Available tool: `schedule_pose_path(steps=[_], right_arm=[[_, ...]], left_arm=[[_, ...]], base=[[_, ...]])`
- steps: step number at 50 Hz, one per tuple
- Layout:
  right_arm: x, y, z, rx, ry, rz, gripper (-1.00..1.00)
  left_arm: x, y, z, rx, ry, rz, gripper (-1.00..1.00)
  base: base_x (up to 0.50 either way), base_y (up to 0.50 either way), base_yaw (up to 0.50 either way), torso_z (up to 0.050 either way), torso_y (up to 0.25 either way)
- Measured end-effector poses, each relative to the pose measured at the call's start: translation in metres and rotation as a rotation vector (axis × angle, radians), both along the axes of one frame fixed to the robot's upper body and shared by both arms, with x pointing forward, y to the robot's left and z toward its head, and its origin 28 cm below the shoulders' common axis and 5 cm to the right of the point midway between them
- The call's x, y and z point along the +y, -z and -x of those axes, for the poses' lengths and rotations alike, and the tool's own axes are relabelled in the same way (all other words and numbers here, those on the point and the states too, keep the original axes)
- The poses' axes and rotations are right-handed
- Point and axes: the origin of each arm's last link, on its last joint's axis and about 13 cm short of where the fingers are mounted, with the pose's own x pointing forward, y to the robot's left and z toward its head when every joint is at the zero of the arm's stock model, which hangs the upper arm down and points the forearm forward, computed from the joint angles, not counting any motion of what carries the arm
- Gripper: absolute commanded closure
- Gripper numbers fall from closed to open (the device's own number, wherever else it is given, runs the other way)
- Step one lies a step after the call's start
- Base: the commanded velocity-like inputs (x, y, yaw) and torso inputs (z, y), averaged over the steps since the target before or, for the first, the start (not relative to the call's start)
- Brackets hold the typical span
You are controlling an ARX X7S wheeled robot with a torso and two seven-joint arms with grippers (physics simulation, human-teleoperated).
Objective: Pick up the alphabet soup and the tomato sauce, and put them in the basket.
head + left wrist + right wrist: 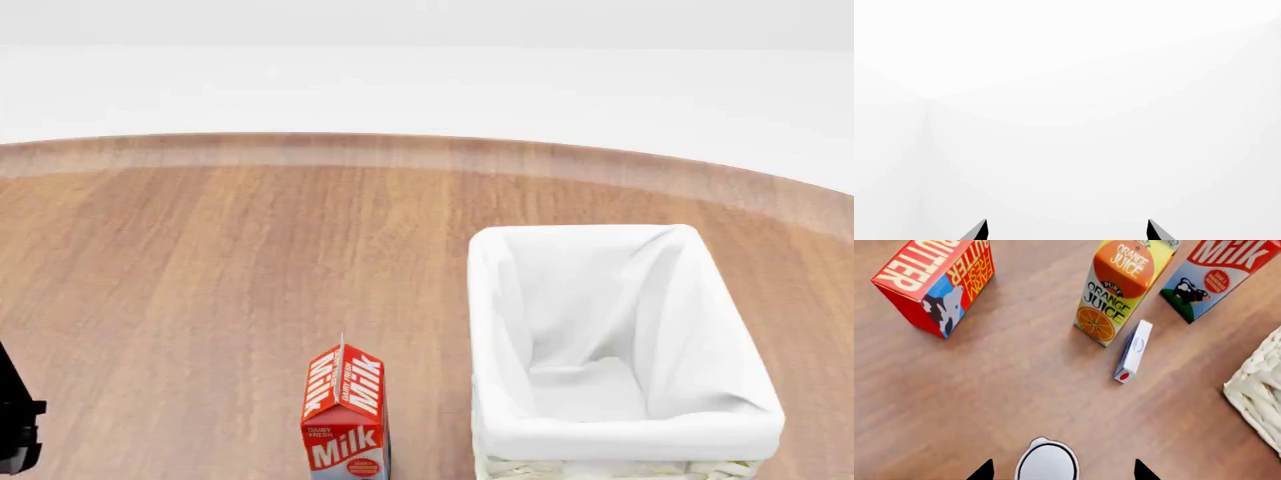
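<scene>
Brown wood-grain table (200,290) holds a cream basket (607,440) with white cloth lining, nothing inside it, and a red milk carton (346,415) just beside it. In the right wrist view, a can (1047,462) with a silvery top sits between the spread tips of the right gripper (1062,471), ungrasped; its label is hidden. Beyond it stand a butter box (934,282), an orange juice carton (1121,287) and a small white box (1133,351). The left gripper (1067,231) is released, facing blank white.
</scene>
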Motion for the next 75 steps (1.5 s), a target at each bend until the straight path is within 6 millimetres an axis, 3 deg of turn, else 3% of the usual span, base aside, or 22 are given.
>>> schedule_pose_path(steps=[51,75], right_arm=[[0.007,0.058,-0.001,0.112,0.058,-0.033,-1.0],[0.006,0.074,-0.002,0.148,0.078,-0.041,-1.0]], left_arm=[[0.001,0.001,0.0,0.0,-0.002,0.003,-1.0],[0.001,0.001,0.001,-0.001,-0.003,0.002,-1.0]], base=[[0.0,0.0,0.0,0.0,0.0],[0.0,0.0,0.0,0.0,0.0]])
